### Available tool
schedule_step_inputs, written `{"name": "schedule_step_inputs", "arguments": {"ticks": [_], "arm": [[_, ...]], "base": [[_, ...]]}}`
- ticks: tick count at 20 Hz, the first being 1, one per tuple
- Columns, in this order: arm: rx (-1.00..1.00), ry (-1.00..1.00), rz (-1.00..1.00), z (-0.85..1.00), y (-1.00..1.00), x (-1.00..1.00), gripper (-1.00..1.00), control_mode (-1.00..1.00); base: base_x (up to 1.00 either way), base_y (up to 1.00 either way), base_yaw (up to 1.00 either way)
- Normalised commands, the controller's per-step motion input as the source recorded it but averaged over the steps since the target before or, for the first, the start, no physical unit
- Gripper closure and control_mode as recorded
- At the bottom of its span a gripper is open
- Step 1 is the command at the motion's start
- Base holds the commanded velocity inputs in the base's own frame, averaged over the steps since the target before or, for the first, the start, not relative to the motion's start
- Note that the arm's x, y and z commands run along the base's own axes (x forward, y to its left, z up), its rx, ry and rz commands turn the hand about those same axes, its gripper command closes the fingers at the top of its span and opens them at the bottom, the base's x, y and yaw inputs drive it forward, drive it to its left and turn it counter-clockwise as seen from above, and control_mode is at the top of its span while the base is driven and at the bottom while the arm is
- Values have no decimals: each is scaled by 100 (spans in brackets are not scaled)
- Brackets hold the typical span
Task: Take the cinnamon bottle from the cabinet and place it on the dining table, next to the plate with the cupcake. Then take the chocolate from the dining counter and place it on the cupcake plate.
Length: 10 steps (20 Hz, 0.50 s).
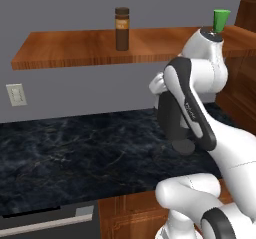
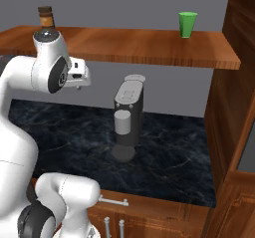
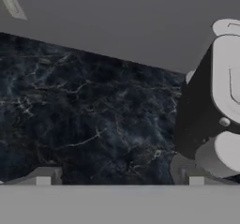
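Note:
The cinnamon bottle (image 1: 122,29) (image 2: 46,17), slim and dark brown with a tan label band, stands upright on the cabinet shelf (image 1: 75,50) (image 2: 149,48). My gripper (image 3: 120,178) is open with nothing between its widely spaced fingertips (image 3: 44,176). It hangs below the shelf, over a black marble counter (image 3: 70,101), lower than the bottle and apart from it. In the right base view the arm's wrist hides the lower part of the bottle. The dining table, plate, cupcake and chocolate are out of view.
A green cup (image 1: 220,19) (image 2: 188,24) stands at the right end of the shelf. A dark coffee machine (image 2: 128,117) (image 3: 211,110) sits on the counter just right of my hand. Tall wooden cupboards (image 2: 234,107) close off the right side. There is a wall outlet (image 1: 16,94).

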Motion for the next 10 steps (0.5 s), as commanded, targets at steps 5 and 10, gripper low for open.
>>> {"name": "schedule_step_inputs", "arguments": {"ticks": [5, 10], "arm": [[0, -20, 21, 66, 25, -5, -100, -100], [-2, -19, 11, 51, 24, -4, -100, -100]], "base": [[0, 0, 0], [0, 0, 0]]}}
